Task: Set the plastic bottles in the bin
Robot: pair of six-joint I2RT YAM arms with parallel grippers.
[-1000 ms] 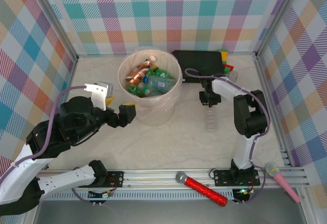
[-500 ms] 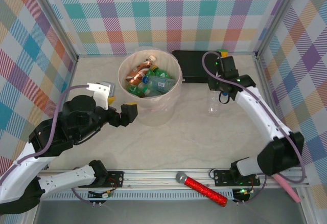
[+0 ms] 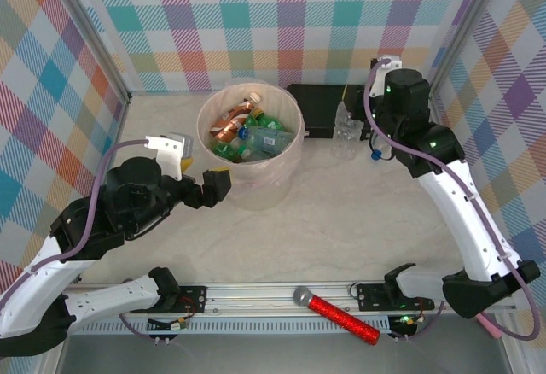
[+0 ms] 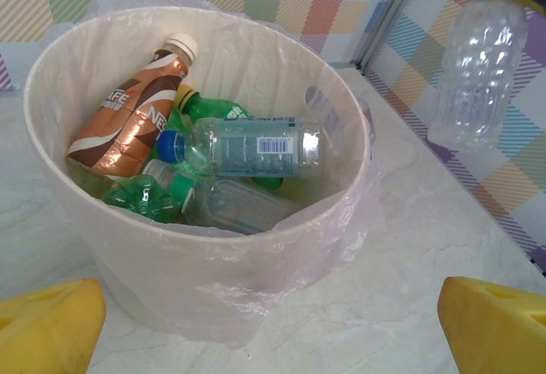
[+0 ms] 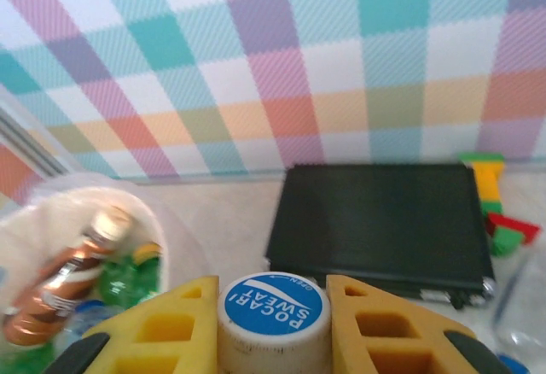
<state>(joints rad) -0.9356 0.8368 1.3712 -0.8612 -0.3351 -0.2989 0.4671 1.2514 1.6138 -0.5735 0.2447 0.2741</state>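
The bin [image 3: 205,139] stands at the back centre of the table, lined with thin plastic. Inside lie several plastic bottles: a brown one [image 4: 128,109], a clear one with a blue cap [image 4: 247,148] and green ones [image 4: 141,196]. My right gripper [image 3: 351,105] is shut on the blue-topped white cap [image 5: 273,307] of a clear bottle [image 3: 345,135]. That bottle hangs upright in the air, right of the bin and in front of the black box; it also shows as a clear bottle [image 4: 479,67] in the left wrist view. My left gripper [image 3: 213,188] is open and empty, just left of the bin wall [image 4: 196,254].
A flat black box [image 3: 324,108] lies behind the held bottle, with coloured blocks [image 5: 490,195] at its right end. A red glittery microphone [image 3: 337,316] rests on the front rail. A pink microphone [image 3: 493,330] pokes out at the front right.
The right arm lifted the clear bottle off the table and carried it up and back toward the black box. The left arm barely moved.
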